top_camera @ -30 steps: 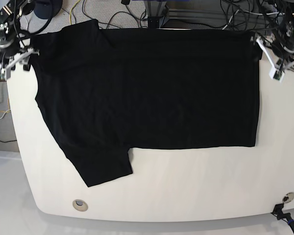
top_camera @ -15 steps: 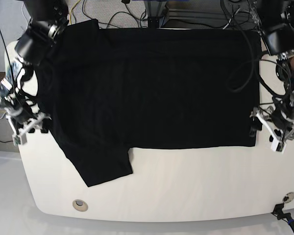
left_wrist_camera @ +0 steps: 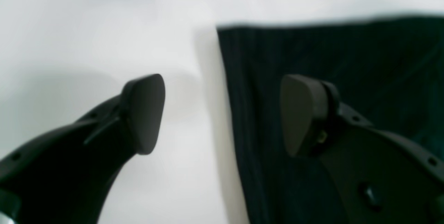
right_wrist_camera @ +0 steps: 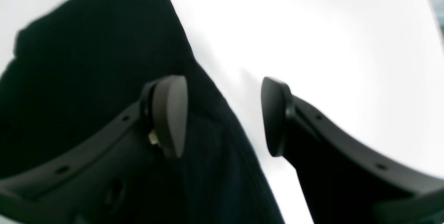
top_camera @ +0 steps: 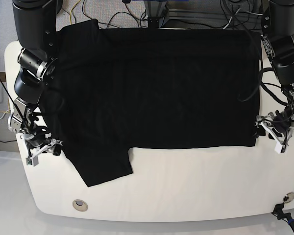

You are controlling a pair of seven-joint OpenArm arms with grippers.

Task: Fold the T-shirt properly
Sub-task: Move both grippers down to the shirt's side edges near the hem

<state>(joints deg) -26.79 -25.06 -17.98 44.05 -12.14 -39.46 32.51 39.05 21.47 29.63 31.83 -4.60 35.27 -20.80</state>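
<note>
No readable text, label or number shows anywhere; a red mark at the table's [top_camera: 186,196] edge is cut off.

T-shirt [top_camera: 157,88] spread flat across table [top_camera: 196,186], covering far half nearly edge to edge, one sleeve [top_camera: 103,164] reaching toward near edge on base view's left. Bare tabletop in front of hem. Cables [top_camera: 112,14] behind table's far edge. Left gripper [top_camera: 273,132] at base view's right, low over near hem corner: one pad over cloth [left_wrist_camera: 347,61], other over bare table, cloth edge between. Right gripper [top_camera: 41,147] at base view's left, beside sleeve: one pad above cloth [right_wrist_camera: 86,61], other above table, sleeve edge between.
</note>
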